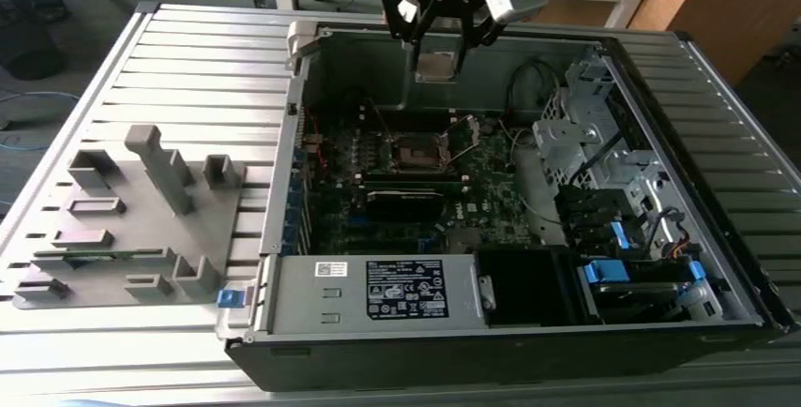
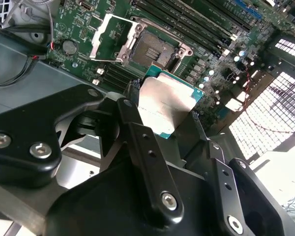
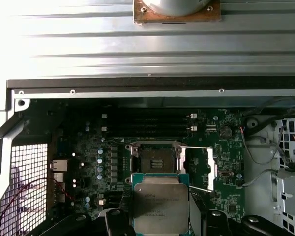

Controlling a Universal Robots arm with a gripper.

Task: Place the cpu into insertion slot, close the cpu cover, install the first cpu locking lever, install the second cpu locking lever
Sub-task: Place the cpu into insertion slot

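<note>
My gripper [image 1: 437, 62] hangs over the far side of the open computer case [image 1: 288, 191], shut on the cpu [image 1: 436, 67]. The cpu is a flat square chip with a silver top and a green edge, and both wrist views show it between the black fingers [image 2: 137, 140]: cpu [image 2: 168, 104] and cpu [image 3: 160, 207]. It is above the board and touches nothing there. The insertion slot [image 1: 417, 152] lies uncovered on the green board, with its dark recess seen as insertion slot [image 2: 155, 49] and insertion slot [image 3: 155, 160]. The cpu cover [image 2: 110, 35] stands flipped open beside it, cpu cover [image 3: 211, 166]. Two thin lever rods [image 3: 196, 147] stick out, unlatched.
Long black memory slots [image 3: 147, 123] run beside the socket. A labelled power supply box [image 1: 375, 290] fills the case's near side, and a drive cage with cables [image 1: 601, 173] sits at the exterior view's right. A grey fixture tray [image 1: 113, 229] lies on the slatted table at the left.
</note>
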